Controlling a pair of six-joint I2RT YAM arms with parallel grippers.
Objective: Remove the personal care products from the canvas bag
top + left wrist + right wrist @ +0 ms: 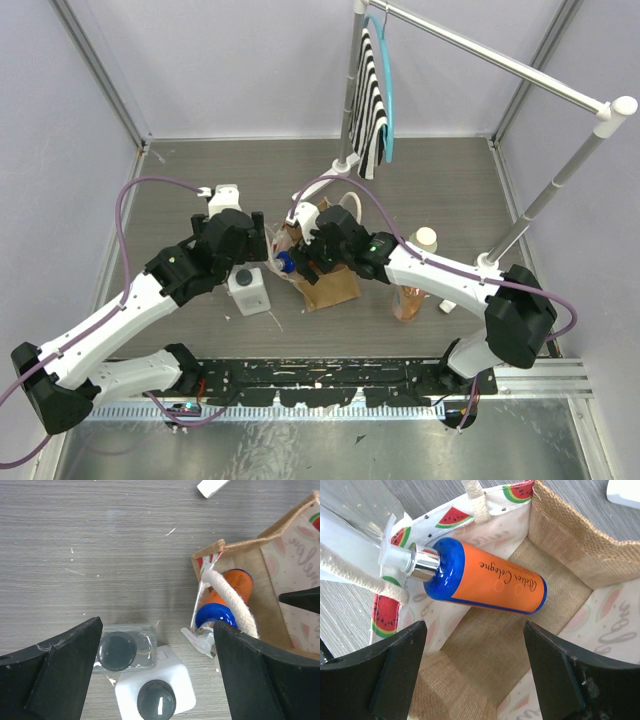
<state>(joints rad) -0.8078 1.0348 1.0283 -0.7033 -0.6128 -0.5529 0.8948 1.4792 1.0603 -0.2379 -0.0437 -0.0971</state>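
The canvas bag point(335, 285) lies open mid-table, its watermelon lining showing in the right wrist view point(570, 555). The orange bottle point(490, 582) with blue ends lies inside it and also shows in the left wrist view point(235, 587). My right gripper point(475, 630) is open above the bag's mouth point(318, 255), holding nothing. My left gripper point(157, 630) is open and empty at the bag's left point(255, 245), above the squat white bottle point(155, 692) with black cap point(248, 292). A clear bottle with a cream cap point(425, 240) and orange-pink contents stands on the table right of the bag.
A clear small container with a dark cap point(117, 650) touches the white bottle. A striped cloth on a blue hanger point(372, 100) hangs from a rack point(500, 60) at the back right. A white flat object point(212, 486) lies beyond the bag.
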